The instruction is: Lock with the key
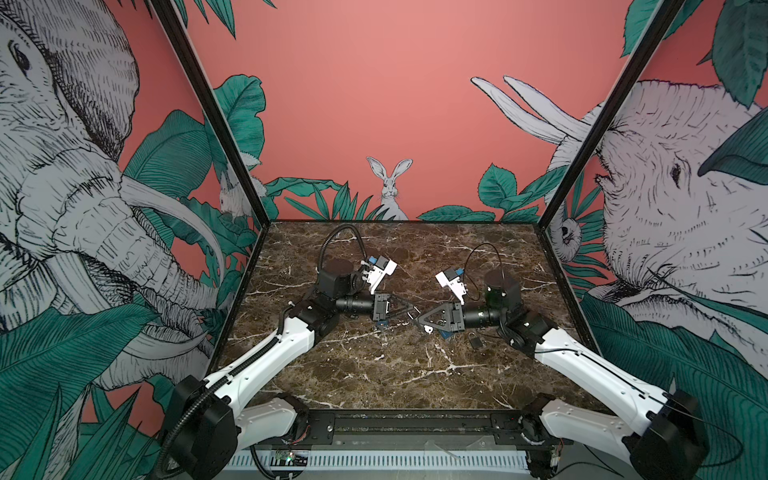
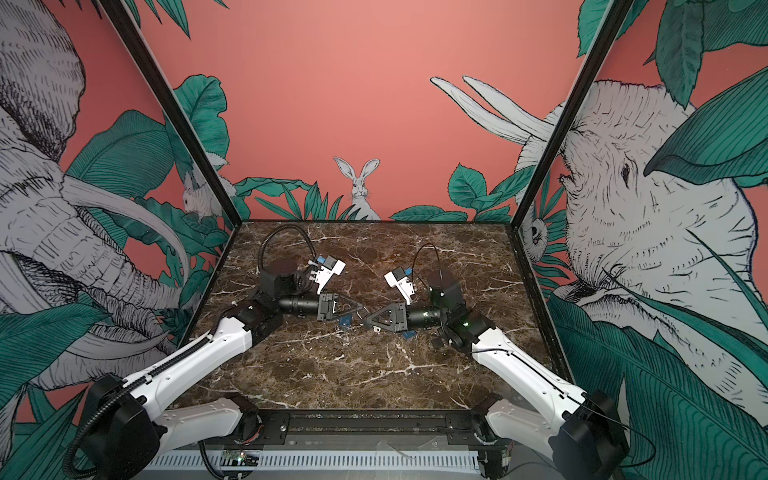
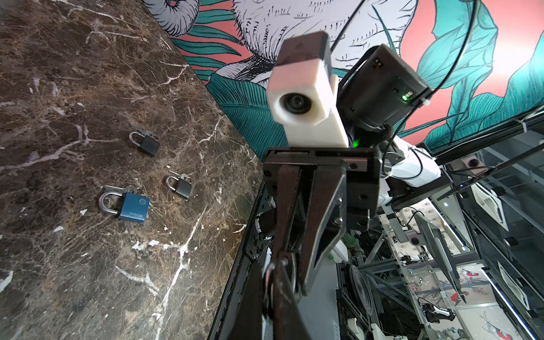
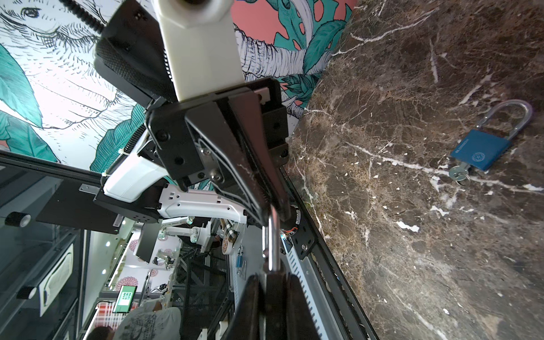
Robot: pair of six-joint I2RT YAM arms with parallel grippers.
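Observation:
Both grippers meet above the middle of the marble table (image 1: 395,374). My right gripper (image 4: 272,282) is shut on the dark body of a padlock, whose silver shackle (image 4: 272,244) points at the left arm. My left gripper (image 3: 275,294) is shut on the end of that shackle (image 3: 268,273). In both top views the two sets of fingertips nearly touch nose to nose, left gripper (image 1: 410,313) and right gripper (image 1: 418,323). A small pale piece (image 1: 428,329) hangs under the right fingers; I cannot tell whether it is the key.
A blue padlock (image 4: 482,150) with a key (image 4: 457,173) in it lies on the table below the left gripper (image 1: 382,323). A second blue padlock (image 3: 132,206) and two small black padlocks (image 3: 145,142) (image 3: 179,187) lie below the right arm. Printed walls enclose three sides.

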